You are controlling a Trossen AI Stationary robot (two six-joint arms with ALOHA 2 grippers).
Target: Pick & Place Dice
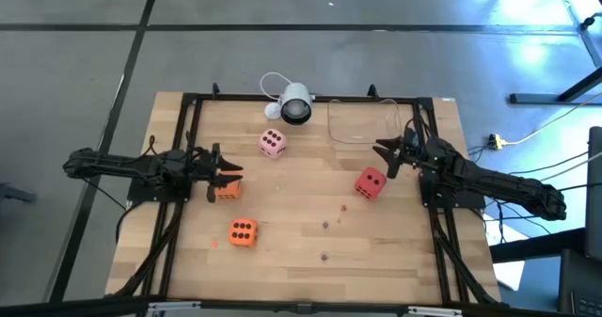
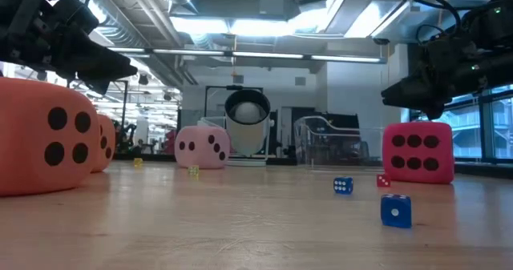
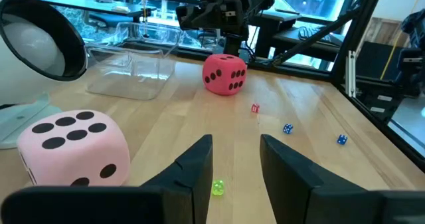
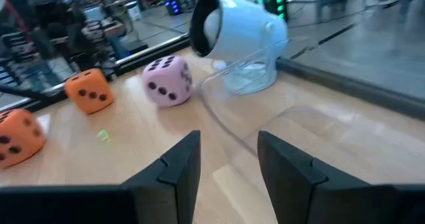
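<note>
The left gripper [image 1: 229, 173] sits at the middle left of the high view. Its two fingers are apart and hold nothing. It hangs right over an orange die [image 1: 226, 191], which peeks out just under it. The right gripper [image 1: 384, 155] is at the middle right. Its fingers are apart too, with nothing between them. The red die [image 1: 370, 182] lies just below it in the picture, close but not touching.

So this looks like the reaching step. No die is picked up yet. I think each arm next needs to go down over its die and squeeze it softly, since the dice look squishy.

Another orange die [image 1: 243, 232] lies lower down, left of the middle. The pink die [image 1: 273, 143] is above the middle, beside the white lamp [image 1: 294, 103]. A few tiny dice lie on the table too.

A clear tray [image 1: 362, 124] rests at the upper right of the wooden table [image 1: 310, 270]. It looks empty. It may be where the dice go, but I can't be sure.
</note>
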